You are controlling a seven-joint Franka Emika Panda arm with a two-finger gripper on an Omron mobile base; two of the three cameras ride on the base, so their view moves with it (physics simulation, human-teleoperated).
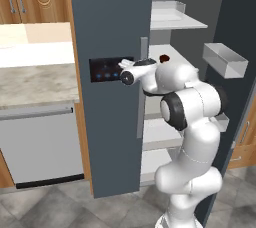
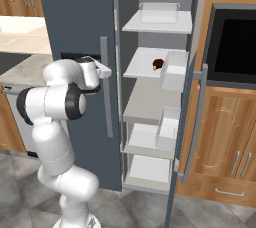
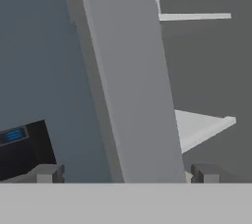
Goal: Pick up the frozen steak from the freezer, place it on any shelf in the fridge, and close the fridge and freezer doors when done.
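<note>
Apparently the open-jawed, empty gripper (image 3: 123, 173) is straddling the freezer door's handle (image 3: 130, 78), steak (image 2: 158, 64) lying on the fridge shelf (image 2: 142, 64), so closing the fridge door (image 2: 185, 122) follows.

frozen steak (image 1: 164, 59) sits on a fridge (image 1: 172, 67) shelf (image 1: 176, 58), door open.

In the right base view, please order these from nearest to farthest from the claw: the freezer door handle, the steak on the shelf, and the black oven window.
1. Freezer door handle: right at the open claw.
2. Steak: further right, on a fridge shelf.
3. Oven window: far right, beyond the open fridge door.
</note>
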